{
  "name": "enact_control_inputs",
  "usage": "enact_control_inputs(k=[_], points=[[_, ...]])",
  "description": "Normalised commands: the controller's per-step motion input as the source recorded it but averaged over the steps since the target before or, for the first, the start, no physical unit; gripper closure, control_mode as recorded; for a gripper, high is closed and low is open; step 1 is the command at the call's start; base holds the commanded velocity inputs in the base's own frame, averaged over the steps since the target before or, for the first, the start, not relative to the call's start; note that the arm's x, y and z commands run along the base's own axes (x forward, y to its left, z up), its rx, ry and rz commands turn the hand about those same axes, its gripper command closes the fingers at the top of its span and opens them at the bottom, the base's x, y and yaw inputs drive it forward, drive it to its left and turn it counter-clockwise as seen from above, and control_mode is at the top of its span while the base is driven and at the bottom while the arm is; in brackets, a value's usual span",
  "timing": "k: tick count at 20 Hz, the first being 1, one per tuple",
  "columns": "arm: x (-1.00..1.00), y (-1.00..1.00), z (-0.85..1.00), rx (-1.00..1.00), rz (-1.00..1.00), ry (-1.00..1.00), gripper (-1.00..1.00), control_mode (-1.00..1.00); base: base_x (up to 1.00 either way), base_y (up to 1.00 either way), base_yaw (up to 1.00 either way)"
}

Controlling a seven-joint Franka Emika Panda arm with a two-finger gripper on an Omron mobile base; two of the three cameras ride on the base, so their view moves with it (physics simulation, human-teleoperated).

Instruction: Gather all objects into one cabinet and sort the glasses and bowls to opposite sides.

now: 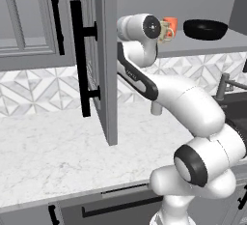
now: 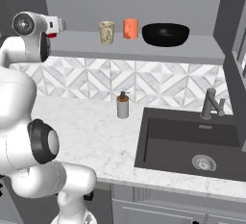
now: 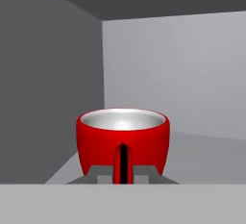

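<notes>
Here the arm reaches up into the open cabinet, past its door, which stands swung out with its long black handle facing the left base camera. In the hand view a red mug sits upright right in front of the gripper, its handle turned toward the camera, close to the cabinet's left wall and back corner. The fingertips sit low, either side of the mug's base (whether they grip it or stand free I cannot tell). Further along the same shelf, in the right base view, a beige mug and an orange cup stand just beside each other, and a black bowl rests near them on the right. Below, a soap dispenser stands on the marble counter beside the dark sink.
</notes>
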Motion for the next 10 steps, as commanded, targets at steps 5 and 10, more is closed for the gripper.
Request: enact_control_inputs(k=[5,10], points=[[0.34,0.01,-0.07,0.0,0.0,0.0,1.0,-1.0,0.0,0.0,0.0],[0.18,0.0,-0.2,0.0,0.0,0.0,1.0,-1.0,0.0,0.0,0.0]])
